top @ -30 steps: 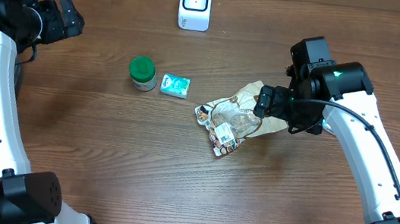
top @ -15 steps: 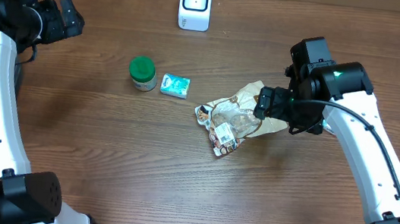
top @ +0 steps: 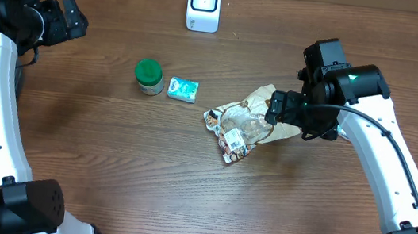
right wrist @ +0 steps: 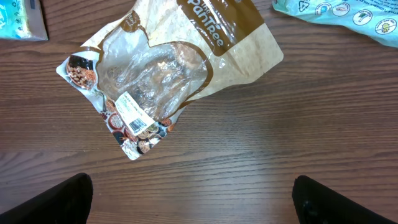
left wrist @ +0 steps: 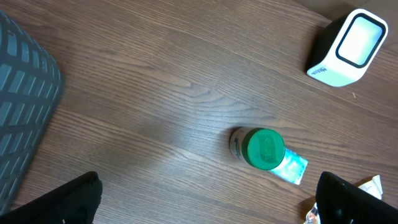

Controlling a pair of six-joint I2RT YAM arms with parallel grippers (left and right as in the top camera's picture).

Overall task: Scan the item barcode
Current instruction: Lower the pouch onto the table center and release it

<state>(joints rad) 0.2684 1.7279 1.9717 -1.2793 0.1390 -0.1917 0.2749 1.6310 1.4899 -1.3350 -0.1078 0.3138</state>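
Step in hand: reach for the item, as judged; nothing lifted, nothing scanned yet.
Item: most likely the bag [top: 250,120], brown and clear, lying flat and crumpled near the middle of the tabletop [top: 145,181].
Barcode label [right wrist: 132,114]: white sticker near the lower left corner of the bag, facing up, plain to read in the right wrist view.
Right pincer [right wrist: 189,183]: released, jaws wide apart, hanging over the right part of the bag, touching nothing.
Left pincer [top: 71,19]: released too, holding nothing, far at the left back of the tabletop, well apart from all things.
Scanner [top: 204,4]: small white box at the back edge, window facing up, well apart from the bag.
Next move, as judged: lower the right pincer and close on a free edge of the bag, not on the sticker; then lift, carry to the scanner and turn the sticker toward the window. Thin slippery film, so a firm pinch needed.
Other things: jar [top: 148,76] with green lid, standing; small packet [top: 183,89] just beside it; second packet [right wrist: 336,15] near the bag.
Surface: dark brown wood grain, flat, matte.
Room: almost nothing visible; only a grey ribbed thing [left wrist: 25,93] at the left, nature not clear.
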